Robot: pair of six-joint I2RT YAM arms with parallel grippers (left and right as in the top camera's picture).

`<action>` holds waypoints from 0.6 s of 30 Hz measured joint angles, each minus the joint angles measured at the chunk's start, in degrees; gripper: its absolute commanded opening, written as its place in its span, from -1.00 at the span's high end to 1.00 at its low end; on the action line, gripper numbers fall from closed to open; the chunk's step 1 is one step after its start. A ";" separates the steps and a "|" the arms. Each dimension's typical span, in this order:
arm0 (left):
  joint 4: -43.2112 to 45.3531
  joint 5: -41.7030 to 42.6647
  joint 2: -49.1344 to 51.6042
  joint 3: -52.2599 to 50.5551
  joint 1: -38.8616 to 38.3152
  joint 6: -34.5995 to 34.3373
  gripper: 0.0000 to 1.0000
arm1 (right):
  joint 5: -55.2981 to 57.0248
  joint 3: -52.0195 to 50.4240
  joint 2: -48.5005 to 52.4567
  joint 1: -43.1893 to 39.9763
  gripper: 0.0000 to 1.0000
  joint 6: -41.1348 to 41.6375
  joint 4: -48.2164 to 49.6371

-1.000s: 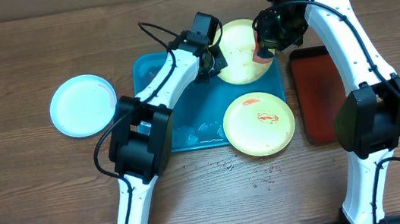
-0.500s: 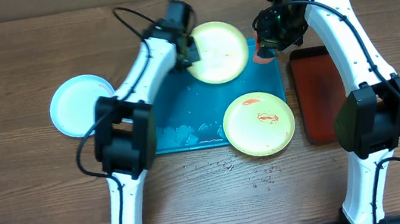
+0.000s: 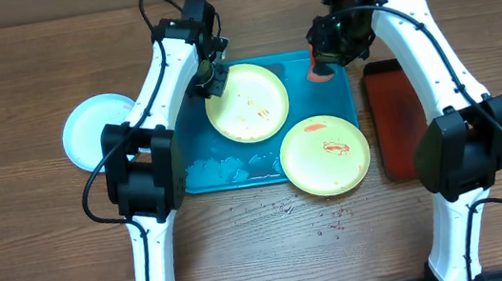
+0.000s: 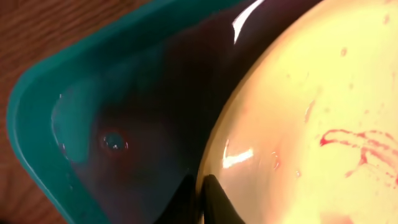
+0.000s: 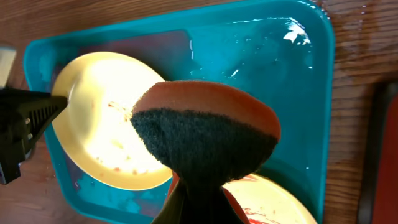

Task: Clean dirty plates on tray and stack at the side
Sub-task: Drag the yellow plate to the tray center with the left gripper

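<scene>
My left gripper is just starting to open at the rim of a pale yellow-green plate to let it go on the turquoise tray; red smears show on this plate in the left wrist view. A second yellow-green plate with a red smear lies on the tray's front right corner. The pale blue-white plate lies on the table left of the tray. My right gripper is shut on an orange sponge with a dark scrub face, above the tray's back right.
A dark red black-rimmed tray lies right of the turquoise tray. White foam sits in the tray's front left. Water drops speckle the wooden table in front of the tray.
My left gripper has carried the yellow-green plate from the tray's back right to its back left. The right gripper with the sponge shifted slightly left.
</scene>
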 measured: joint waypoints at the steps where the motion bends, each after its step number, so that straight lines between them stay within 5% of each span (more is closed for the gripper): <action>1: 0.00 -0.02 0.00 0.00 0.00 1.46 0.29 | 0.00 0.02 0.00 0.17 0.92 0.00 0.02; 3: 0.00 -0.39 0.00 0.00 0.00 3.58 0.01 | -0.02 0.02 0.00 0.50 0.92 0.00 0.02; 6: -1.25 -0.61 0.00 0.20 0.00 4.02 -0.15 | 0.00 0.02 0.00 0.83 0.92 -0.24 0.02; 10: -8.28 2.56 0.07 1.99 0.26 -0.35 -0.16 | -0.02 0.02 0.00 0.83 0.91 -0.66 0.02; 18: -16.26 13.66 0.07 2.29 0.68 -15.69 0.18 | 0.00 0.02 0.00 0.83 0.91 -1.09 0.07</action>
